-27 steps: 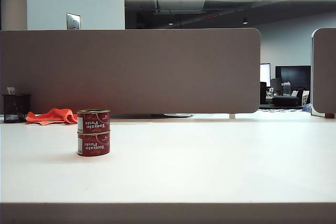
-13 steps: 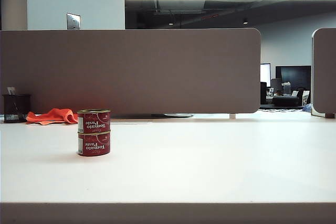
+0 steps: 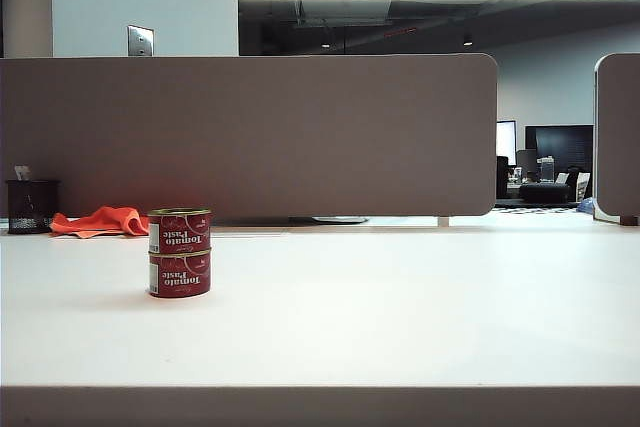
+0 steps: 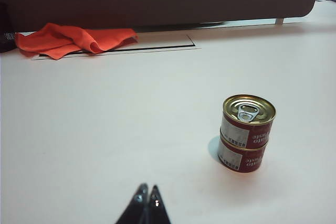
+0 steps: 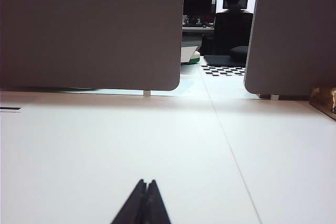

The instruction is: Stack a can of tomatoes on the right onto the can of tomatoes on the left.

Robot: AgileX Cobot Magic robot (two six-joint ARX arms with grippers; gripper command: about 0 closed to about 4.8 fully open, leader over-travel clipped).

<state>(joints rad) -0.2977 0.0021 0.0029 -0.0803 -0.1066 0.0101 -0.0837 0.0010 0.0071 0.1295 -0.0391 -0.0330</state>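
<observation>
Two red tomato paste cans stand stacked on the white table, left of centre: the upper can [image 3: 179, 231] sits squarely on the lower can [image 3: 180, 275]. The left wrist view shows the same upper can [image 4: 249, 119] with its pull-tab lid on the lower can [image 4: 242, 155]. My left gripper [image 4: 148, 188] is shut and empty, well short of the stack and apart from it. My right gripper [image 5: 146, 182] is shut and empty over bare table; no can shows in its view. Neither gripper appears in the exterior view.
An orange cloth [image 3: 100, 220] and a black mesh pen cup [image 3: 31, 206] lie at the back left, by the grey partition [image 3: 250, 137]. A second partition [image 5: 291, 38] stands at the right, with a gap between the two.
The stacked cans and the rest of the exterior view have not moved. No arm appears in any exterior frame.
</observation>
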